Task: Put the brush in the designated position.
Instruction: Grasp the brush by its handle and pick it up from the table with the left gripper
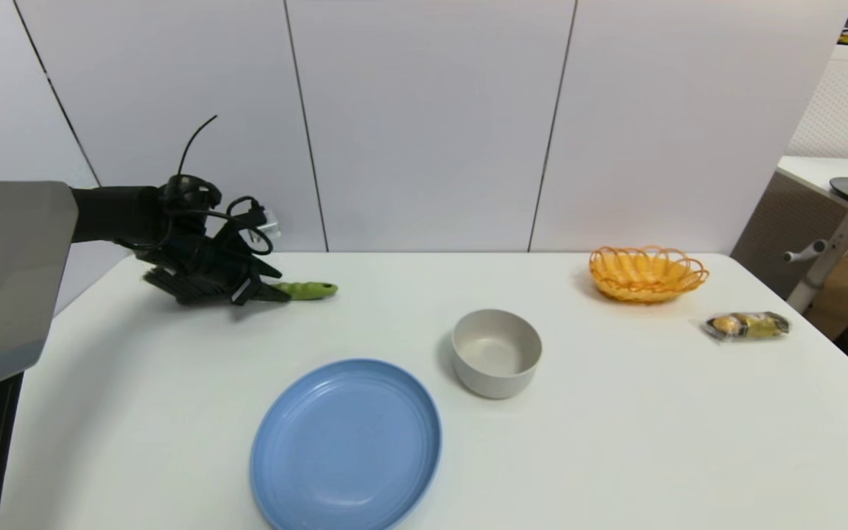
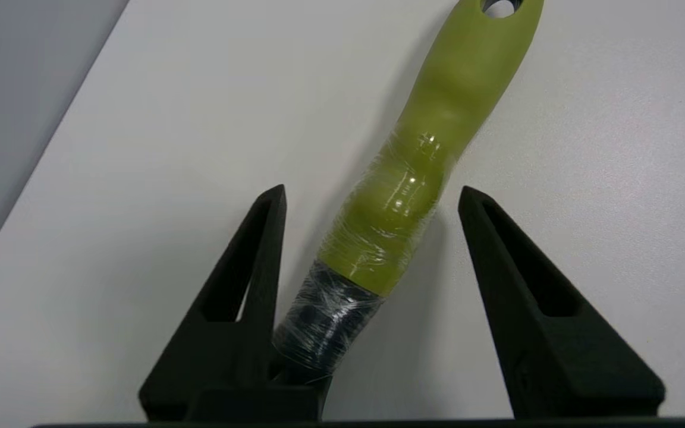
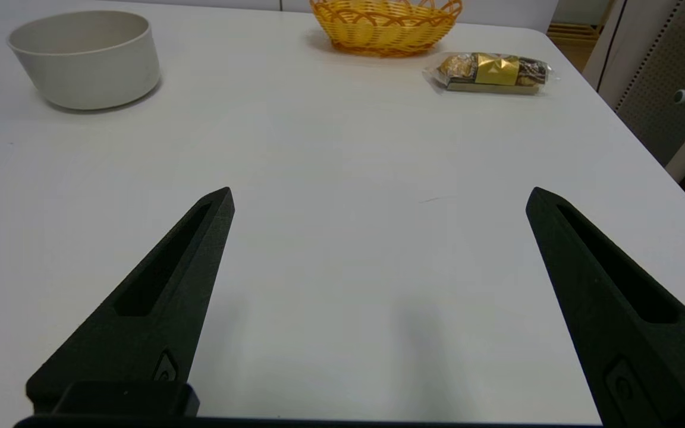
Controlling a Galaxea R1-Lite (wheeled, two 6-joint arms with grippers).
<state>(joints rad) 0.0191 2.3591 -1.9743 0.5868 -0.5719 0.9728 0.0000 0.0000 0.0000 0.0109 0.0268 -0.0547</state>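
Your left gripper (image 2: 372, 196) sits low at the far left of the white surface (image 1: 615, 442), half open and closing, straddling the brush (image 2: 414, 178). The brush lies flat on the surface between the fingers, its dark neck just beside one of them, its green handle pointing toward the surface's middle. Your right gripper (image 3: 378, 196) hangs open over bare surface.

White table (image 1: 615, 442), brush (image 1: 306, 290), blue plate (image 1: 347, 444), beige bowl (image 1: 496, 352), orange basket (image 1: 647, 273), snack packet (image 1: 747, 324)
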